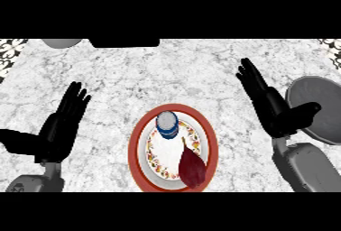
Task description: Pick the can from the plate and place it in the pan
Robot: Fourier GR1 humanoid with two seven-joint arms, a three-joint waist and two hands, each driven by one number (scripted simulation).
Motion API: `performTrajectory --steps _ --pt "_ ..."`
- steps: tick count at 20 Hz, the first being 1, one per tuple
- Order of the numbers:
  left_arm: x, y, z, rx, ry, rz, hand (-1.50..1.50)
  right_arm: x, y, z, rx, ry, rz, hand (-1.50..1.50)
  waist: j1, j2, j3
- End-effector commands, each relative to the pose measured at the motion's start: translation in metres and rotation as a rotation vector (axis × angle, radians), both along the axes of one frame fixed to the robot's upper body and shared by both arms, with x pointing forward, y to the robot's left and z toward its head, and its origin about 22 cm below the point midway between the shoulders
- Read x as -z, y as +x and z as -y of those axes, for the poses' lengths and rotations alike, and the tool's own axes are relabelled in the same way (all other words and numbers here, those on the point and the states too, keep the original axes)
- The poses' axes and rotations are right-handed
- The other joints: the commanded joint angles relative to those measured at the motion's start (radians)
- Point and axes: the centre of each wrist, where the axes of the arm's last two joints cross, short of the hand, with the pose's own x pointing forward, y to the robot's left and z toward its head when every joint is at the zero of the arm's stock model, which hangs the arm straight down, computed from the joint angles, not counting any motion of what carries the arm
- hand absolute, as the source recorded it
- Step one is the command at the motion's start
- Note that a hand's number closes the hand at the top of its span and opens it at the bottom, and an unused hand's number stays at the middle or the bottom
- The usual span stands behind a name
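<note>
A blue and silver can (167, 124) stands upright on the far part of a red-rimmed plate (138, 140) near the middle of the counter. A dark red beet (191, 166) lies on the same plate, nearer to me. The grey pan (321, 108) sits at the right edge, partly behind my right hand. My right hand (274, 108) is open, fingers straight and pointing away, to the right of the plate and apart from the can. On the left, my left hand (60, 126) rests open with its fingers up.
The counter top (166, 72) is white marble. A grey rounded object (63, 43) and a black object (125, 43) lie at the far edge. Patterned tile shows in both far corners.
</note>
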Motion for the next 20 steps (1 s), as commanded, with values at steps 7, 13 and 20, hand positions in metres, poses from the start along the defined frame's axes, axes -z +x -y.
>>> performTrajectory --steps 7,13,20 --pt "-0.027 0.029 -0.012 -0.039 0.221 0.05 0.0 0.014 0.023 -0.072 -0.626 -0.211 -0.03 1.5 0.08 0.005 -0.013" --pt "-0.024 0.028 -0.028 -0.105 0.251 0.028 0.0 0.027 0.017 0.009 -0.278 -0.334 0.415 -1.5 0.018 -0.012 -0.013" --pt "-0.017 0.034 -0.014 -0.099 0.25 0.017 0.0 -0.08 0.028 0.038 -0.396 -0.599 0.394 -1.5 0.01 -0.02 -0.016"
